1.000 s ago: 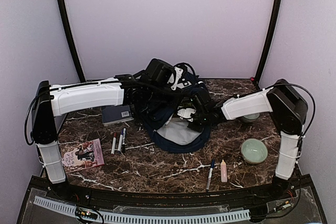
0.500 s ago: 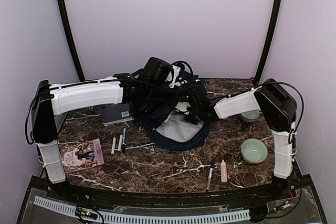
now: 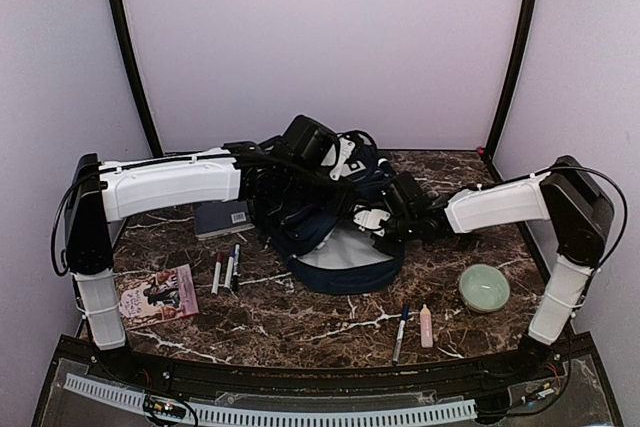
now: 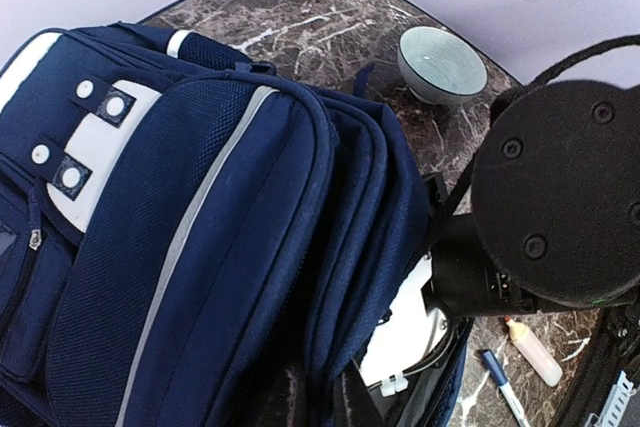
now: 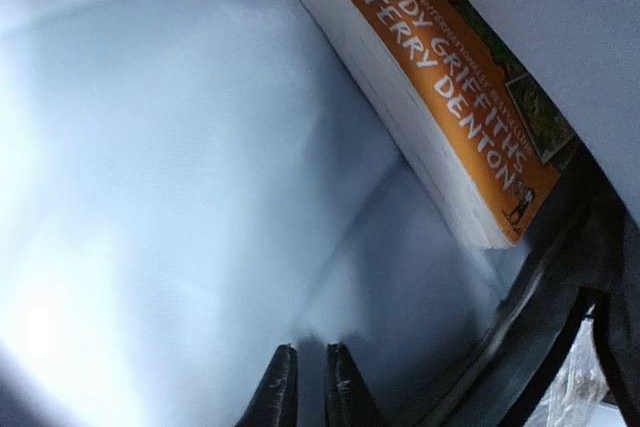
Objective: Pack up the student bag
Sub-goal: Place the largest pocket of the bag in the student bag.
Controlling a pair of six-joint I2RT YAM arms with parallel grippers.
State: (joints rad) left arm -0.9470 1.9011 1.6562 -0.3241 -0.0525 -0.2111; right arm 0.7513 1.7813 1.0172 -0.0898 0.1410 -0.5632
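Observation:
The student bag (image 3: 335, 222), a navy backpack with a white stripe and a white buckle patch, lies open in the middle of the table; its front also fills the left wrist view (image 4: 190, 207). My left gripper (image 4: 320, 402) is at the bag's upper opening edge, its fingers mostly buried in navy fabric, and appears shut on that edge, holding it up. My right gripper (image 5: 305, 387) is inside the bag against the pale lining (image 5: 180, 167), its jaws nearly together with nothing between them. An orange-spined paperback (image 5: 440, 97) stands inside the bag, to the gripper's upper right.
A dark blue hardcover book (image 3: 222, 217), several markers (image 3: 228, 267) and a pink-covered book (image 3: 157, 294) lie left of the bag. A green bowl (image 3: 484, 287), a pen (image 3: 401, 332) and a pink tube (image 3: 426, 325) lie at the front right. Another bowl (image 4: 442, 62) sits behind the right arm.
My right arm reached deeper into the bag, then drew back to the right; its elbow now sits farther right. The bag's opening shifted slightly. The left arm has barely moved.

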